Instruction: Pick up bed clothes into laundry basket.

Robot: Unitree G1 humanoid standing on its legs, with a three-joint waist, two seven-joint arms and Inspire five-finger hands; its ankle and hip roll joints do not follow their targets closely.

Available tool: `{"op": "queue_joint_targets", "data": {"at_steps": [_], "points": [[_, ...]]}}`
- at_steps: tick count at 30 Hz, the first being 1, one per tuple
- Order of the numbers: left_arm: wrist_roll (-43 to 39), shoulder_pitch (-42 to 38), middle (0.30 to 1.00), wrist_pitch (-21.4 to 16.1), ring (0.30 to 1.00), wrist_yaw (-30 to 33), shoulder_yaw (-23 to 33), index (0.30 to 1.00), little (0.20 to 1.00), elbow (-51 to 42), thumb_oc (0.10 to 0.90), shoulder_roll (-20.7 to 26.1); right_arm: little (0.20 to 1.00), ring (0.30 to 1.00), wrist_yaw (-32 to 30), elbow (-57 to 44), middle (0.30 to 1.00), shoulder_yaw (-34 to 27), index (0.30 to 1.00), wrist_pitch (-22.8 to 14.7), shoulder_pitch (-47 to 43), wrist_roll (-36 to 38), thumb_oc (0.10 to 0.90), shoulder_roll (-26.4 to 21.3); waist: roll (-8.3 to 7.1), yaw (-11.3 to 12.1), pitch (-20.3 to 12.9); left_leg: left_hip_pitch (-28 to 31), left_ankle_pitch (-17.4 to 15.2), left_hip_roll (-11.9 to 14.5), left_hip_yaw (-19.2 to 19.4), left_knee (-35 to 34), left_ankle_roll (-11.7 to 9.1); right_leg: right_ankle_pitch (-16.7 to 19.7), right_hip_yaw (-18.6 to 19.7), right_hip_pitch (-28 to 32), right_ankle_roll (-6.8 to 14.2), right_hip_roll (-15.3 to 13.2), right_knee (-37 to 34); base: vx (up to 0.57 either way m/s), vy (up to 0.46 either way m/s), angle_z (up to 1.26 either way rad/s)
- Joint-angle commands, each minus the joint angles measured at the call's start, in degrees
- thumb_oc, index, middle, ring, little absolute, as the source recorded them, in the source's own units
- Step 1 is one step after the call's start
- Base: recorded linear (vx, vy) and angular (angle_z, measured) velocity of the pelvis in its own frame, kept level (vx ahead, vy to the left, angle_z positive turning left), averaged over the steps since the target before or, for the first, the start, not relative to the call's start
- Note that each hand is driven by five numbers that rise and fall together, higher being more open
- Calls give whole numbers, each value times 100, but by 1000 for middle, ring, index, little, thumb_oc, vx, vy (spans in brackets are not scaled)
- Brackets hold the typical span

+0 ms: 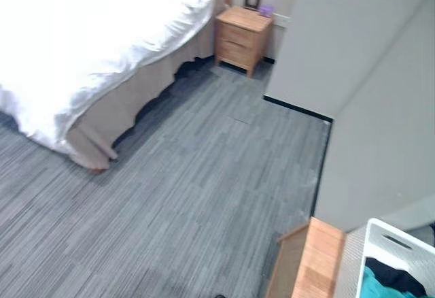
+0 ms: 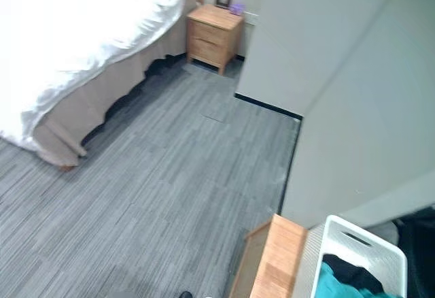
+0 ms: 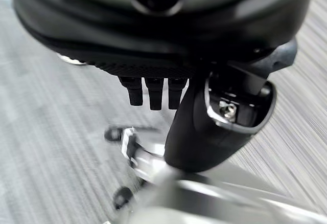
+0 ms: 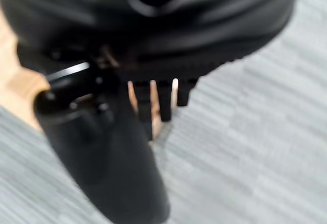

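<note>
Head views: bed (image 1: pixel 81 46) with white duvet (image 1: pixel 102 19) at far left, nightstand (image 1: pixel 241 36) beyond it. White basket (image 2: pixel 360 257) cut off at lower right, teal and dark clothes (image 2: pixel 346 281) inside, wooden stand (image 2: pixel 275 264) under it. Wrist views: left hand (image 3: pixel 204 127) and right hand (image 4: pixel 102 152) over grey carpet (image 1: pixel 204 196), fingers relaxed, straight, holding nothing. Clothes well apart from both hands.

Grey carpet floor (image 1: pixel 204 196) carries bed (image 1: pixel 88 46) and wooden nightstand (image 1: pixel 241 36); white laundry basket (image 2: pixel 363 247) sits on wooden stand
</note>
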Motion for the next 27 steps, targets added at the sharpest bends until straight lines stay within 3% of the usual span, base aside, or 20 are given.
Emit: {"op": "queue_joint_targets", "data": {"at_steps": [1,4,5,6,8,9,10,11,14,16,17,18,19,22,24,25,26,27], "points": [[320,-601,900,-321,900,-193,-299,900,900,-894,800,-72,900,900,71,-461,900,23,900,-30,-376,-111,800,185,145,-416,-52,-155,258,-528,40,-1563,919,398,23,-588,892,-1098,278,-293,432,248],[512,-710,900,-337,900,-228,-551,900,900,-1108,800,-6,900,900,-23,-812,900,2,900,-85,-604,-27,800,205,221,-440,19,-25,141,-853,-290,-2292,1193,648,41,-909,1112,-1491,862,-215,361,164],[647,-727,900,-385,900,-180,-617,900,900,-1170,800,72,900,900,-80,-1174,900,87,900,-122,-758,-14,800,220,229,-469,102,-15,158,-1042,-435,-2466,1323,696,301,-1072,1235,-1652,1061,-162,266,106],[650,-731,900,-386,900,-178,-612,900,900,-1169,800,73,900,900,-83,-1183,900,90,900,-115,-759,-14,800,222,219,-465,107,-8,160,-1058,-427,-2476,1334,694,317,-1084,1244,-1670,1082,-145,241,35],[699,-738,900,-386,900,-133,-564,900,900,-1104,800,162,900,900,-52,-1259,900,172,900,-119,-839,-29,800,276,181,-495,148,11,133,-1151,-526,-2509,1397,723,828,-1147,1351,-1669,1195,-127,76,1],[682,-677,900,-389,900,-134,-530,900,900,-997,800,234,900,900,7,-1165,900,256,900,-86,-895,-60,800,303,107,-588,139,-152,290,-1240,-708,-2481,1468,838,1938,-1208,1494,-1424,1194,-161,16,14],[682,-676,900,-389,900,-134,-530,900,900,-997,800,235,900,900,7,-1164,900,257,900,-87,-895,-60,800,304,106,-585,135,-156,289,-1241,-704,-2481,1468,838,1944,-1215,1495,-1424,1197,-151,3,41],[797,-650,900,-357,900,-188,-593,900,900,-897,800,232,900,900,38,-906,900,212,900,-51,-853,-41,800,329,144,-613,37,-236,409,-1277,-1002,-2539,1465,615,2689,-1041,1542,-1113,1170,-14,6,67],[910,-604,900,-330,900,-213,-678,900,900,-831,800,229,900,900,101,-500,900,184,900,-5,-745,-94,800,369,177,-491,-57,-349,554,-1301,-1327,-2578,1473,374,2828,-783,1475,-932,1289,-45,-53,102],[893,-547,900,-338,900,-202,-700,900,900,-832,800,244,900,900,136,-330,900,286,900,18,-654,-248,800,397,130,-312,-160,-518,671,-1321,-1522,-2606,1435,162,2724,-568,1360,-790,984,-144,-154,91],[828,-483,900,-351,900,-197,-618,900,900,-839,800,223,900,900,154,-214,900,423,900,68,-606,-465,800,410,60,-73,-217,-692,812,-1358,-1683,-2613,1369,151,2410,-331,1294,-806,510,-117,-147,65],[827,-481,900,-351,900,-197,-617,900,900,-841,800,224,900,900,154,-212,900,424,900,66,-607,-465,800,411,60,-85,-219,-696,813,-1359,-1695,-2610,1368,153,2397,-324,1294,-806,500,-168,-289,66],[663,-400,900,-387,900,-213,-572,900,900,-878,800,132,900,900,211,-121,900,652,900,89,-651,-727,800,380,33,74,-217,-811,970,-1290,-1866,-2627,1256,227,2409,-173,1236,-655,40,-67,-158,51],[591,-329,900,-397,900,-233,-577,900,900,-894,800,62,900,900,172,-308,900,816,900,41,-665,-890,800,319,-18,171,-154,-1045,983,-1288,-2032,-2317,1190,314,2271,-96,1180,-684,-114,-67,-146,50],[565,-354,900,-376,900,-249,-609,900,900,-858,800,-32,900,900,97,-531,900,661,900,-35,-763,-658,800,188,-93,112,-33,-1143,770,-1216,-1626,-1692,1207,407,2063,-190,1126,-777,-79,-211,-97,46],[606,-330,900,-352,900,-275,-594,900,900,-799,800,-79,900,900,70,-539,900,538,900,-63,-809,-502,800,161,-123,49,-34,-1053,664,-1112,-1209,-1341,1229,443,1908,-232,1068,-812,-72,-227,-48,65],[719,-267,900,-308,900,-329,-573,900,900,-695,800,-110,900,900,95,-512,900,409,900,-86,-790,-337,800,188,-69,-16,-104,-750,511,-1068,-878,-1500,1192,406,1673,-220,1042,-782,-123,-155,-34,61],[719,-266,900,-308,900,-329,-573,900,900,-695,800,-111,900,900,95,-512,900,409,900,-86,-789,-336,800,187,-68,-17,-102,-745,512,-1068,-879,-1503,1191,406,1672,-216,1042,-782,-124,-99,28,69]]}}
